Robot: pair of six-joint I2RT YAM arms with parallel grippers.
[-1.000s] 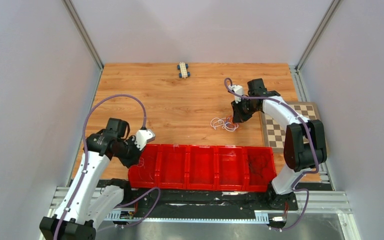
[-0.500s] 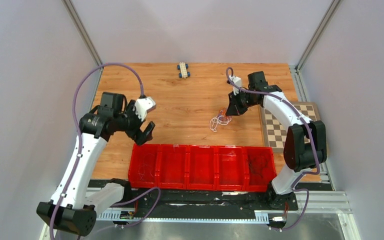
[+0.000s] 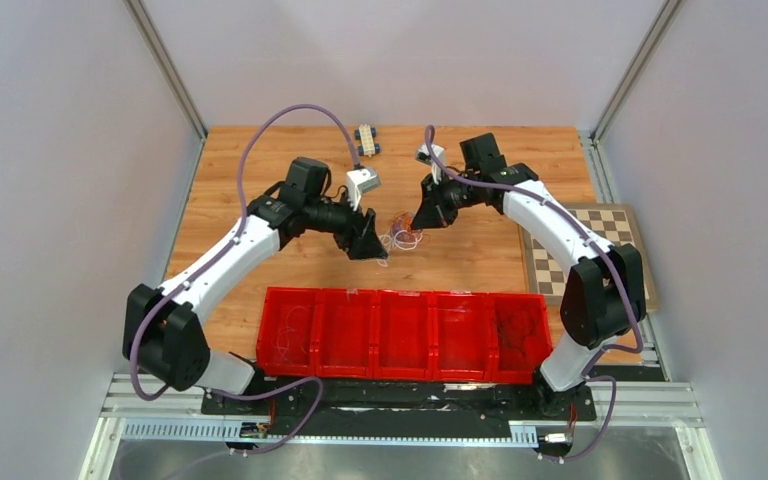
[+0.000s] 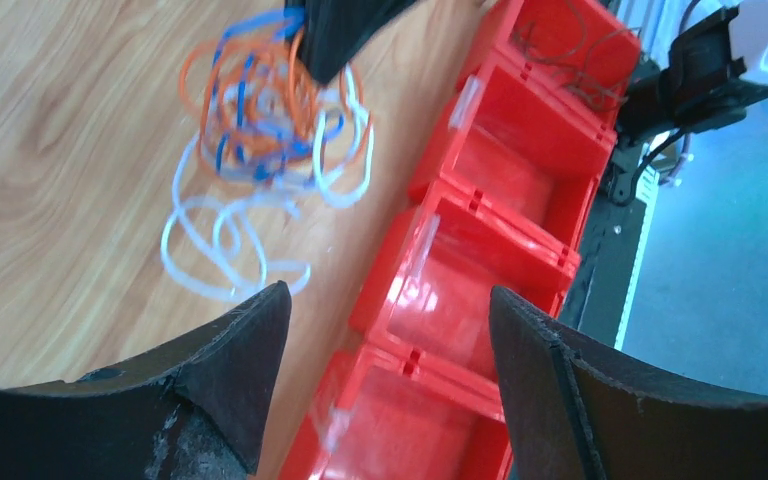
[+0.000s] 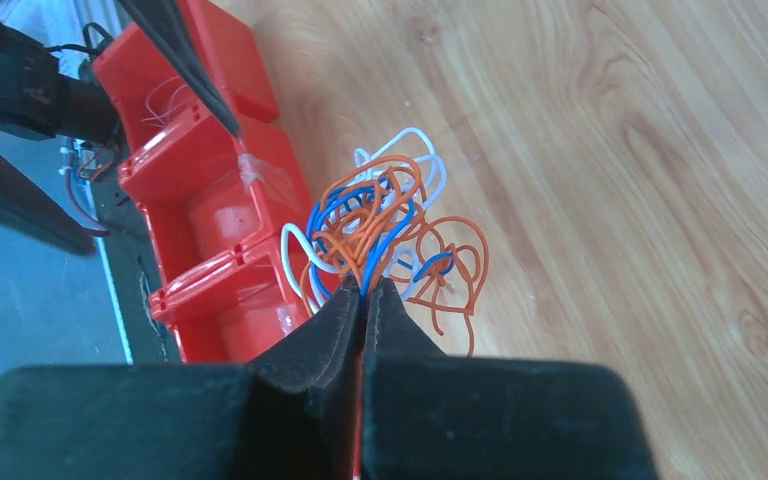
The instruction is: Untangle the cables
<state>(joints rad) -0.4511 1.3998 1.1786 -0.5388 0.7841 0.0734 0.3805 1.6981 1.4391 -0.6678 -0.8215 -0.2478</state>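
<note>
The cables [image 3: 400,236] form a small orange, blue and white knot hanging just over the wooden table at its middle. My right gripper [image 3: 423,217] is shut on orange and blue strands at the top of the knot [image 5: 380,225], its tips [image 5: 365,285] pinched together. White loops [image 4: 225,250] hang down above the wood. My left gripper [image 3: 371,246] stands open just left of the knot, nothing between its fingers [image 4: 388,295]. In the left wrist view the cables [image 4: 260,130] lie ahead and to the left of that gap.
A row of red bins [image 3: 405,335] runs along the near side of the table, close to the knot [image 4: 520,150], with thin wires in some of them. A chessboard [image 3: 560,262] lies at the right edge. A small toy car [image 3: 366,140] sits at the far edge.
My left arm swung from the bins' left end to beside the knot, and its jaws opened. My right gripper carried the cables leftward toward the table's middle.
</note>
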